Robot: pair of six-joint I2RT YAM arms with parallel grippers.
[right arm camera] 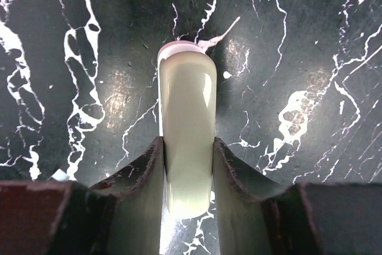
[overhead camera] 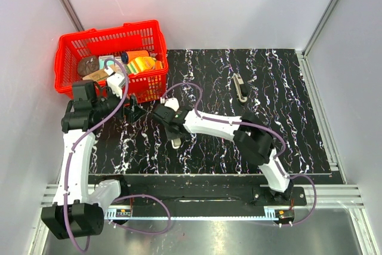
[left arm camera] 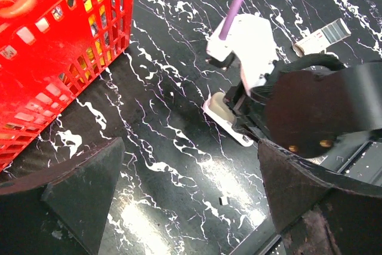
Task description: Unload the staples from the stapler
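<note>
My right gripper (right arm camera: 187, 147) is clamped on the stapler (right arm camera: 186, 94), its 2 fingers (right arm camera: 143, 177) pressing the long sides, down at the black mat (right arm camera: 310, 40), left of its middle. My left gripper (left arm camera: 188, 168) hangs spread wide, grasping nothing, beside the red basket (left arm camera: 65, 58).

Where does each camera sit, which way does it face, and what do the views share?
Top external: above and behind the robot, looking down on the black marbled mat, red plastic basket, left arm and right arm.
Left wrist: on the left arm, facing past its open left tool toward the right tool gripping the slim cream-white stapler.
Right wrist: facing down between its own fingers, shut on the stapler.
Shared: the stapler appears in all three.
</note>
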